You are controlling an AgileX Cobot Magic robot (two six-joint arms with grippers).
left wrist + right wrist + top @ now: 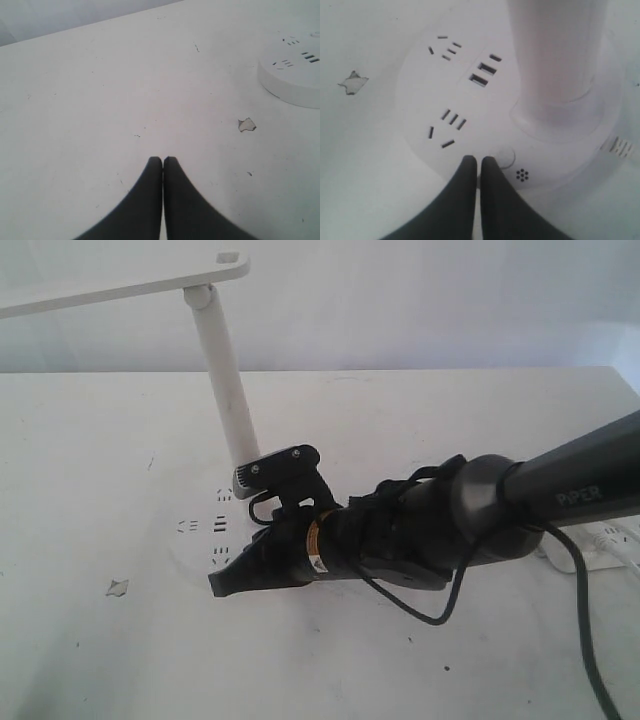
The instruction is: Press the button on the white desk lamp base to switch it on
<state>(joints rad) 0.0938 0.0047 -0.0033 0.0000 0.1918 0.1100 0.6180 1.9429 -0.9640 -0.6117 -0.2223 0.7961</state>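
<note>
While "PiPER" marks the arm (580, 475), right pincer (475, 161) closed, just beside button (504, 157)

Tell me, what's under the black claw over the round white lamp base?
The right gripper is over the white desk lamp base, shut tips beside the button and a cluster of tiny holes. Whatever lies directly beneath the fingers is covered.

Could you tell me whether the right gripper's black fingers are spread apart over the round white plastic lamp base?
No, the right gripper is shut, its black tips together beside the small round white flush button.
</note>
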